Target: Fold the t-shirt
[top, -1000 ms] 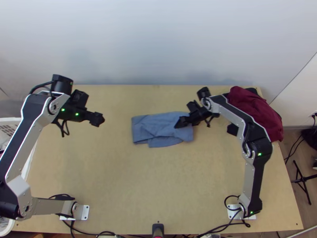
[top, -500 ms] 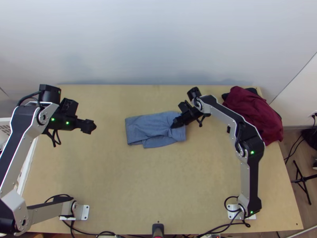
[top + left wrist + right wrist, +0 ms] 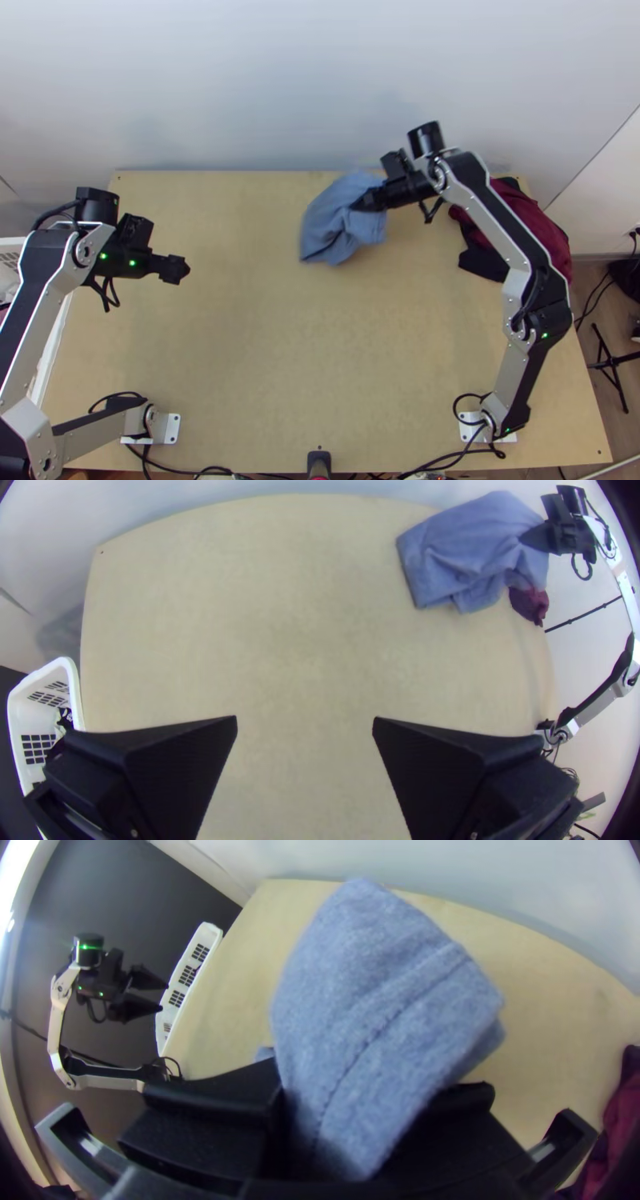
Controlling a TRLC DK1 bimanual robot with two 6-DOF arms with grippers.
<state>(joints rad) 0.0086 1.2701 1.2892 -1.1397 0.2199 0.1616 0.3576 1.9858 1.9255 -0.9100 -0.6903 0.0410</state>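
Observation:
The blue t-shirt [image 3: 330, 221] is a folded bundle, lifted and tilted near the table's far edge, right of the middle in the top view. My right gripper [image 3: 370, 202] is shut on its right part; in the right wrist view the cloth [image 3: 373, 1007] rises from between the fingers of the right gripper [image 3: 347, 1127]. My left gripper [image 3: 182, 270] hangs over the table's left side, away from the cloth. In the left wrist view the left gripper [image 3: 305, 723] is open with bare table between its fingers.
A dark red cloth [image 3: 534, 224] lies bunched with black cloth [image 3: 480, 262] at the table's right side, close to the right arm. A white basket [image 3: 40, 713] stands beside the table's left edge. A wall runs behind the far edge.
The right gripper first drew the blue t-shirt left across the table, then moved it up and toward the far edge, where it bunches. The left arm shifted left and slightly nearer.

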